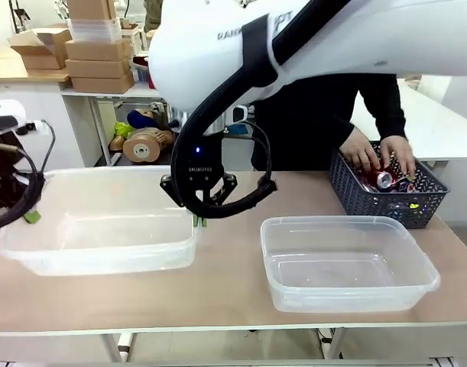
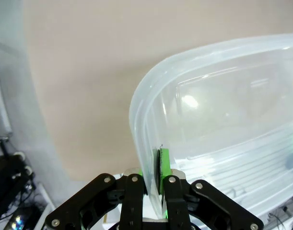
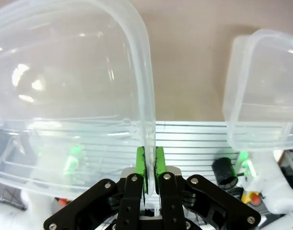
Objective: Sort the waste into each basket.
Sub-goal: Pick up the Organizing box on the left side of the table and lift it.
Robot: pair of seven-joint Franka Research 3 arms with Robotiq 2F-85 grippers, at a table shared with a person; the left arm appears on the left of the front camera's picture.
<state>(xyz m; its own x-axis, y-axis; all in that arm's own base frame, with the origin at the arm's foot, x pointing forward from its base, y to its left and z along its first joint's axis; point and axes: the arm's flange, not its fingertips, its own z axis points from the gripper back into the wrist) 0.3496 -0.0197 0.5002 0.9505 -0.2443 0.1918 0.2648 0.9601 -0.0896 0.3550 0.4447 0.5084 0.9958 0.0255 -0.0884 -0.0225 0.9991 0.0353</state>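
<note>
Front view: a transparent rectangular plastic tub held above the beige table has the left gripper at its left end and the right gripper at its right end. A second transparent tub stands apart to the right. A person's hands reach among red-and-silver metal cans in a dark grey lattice basket. The wrist views add the grip: each gripper's green pads are clamped on the first tub's thick rim.
</note>
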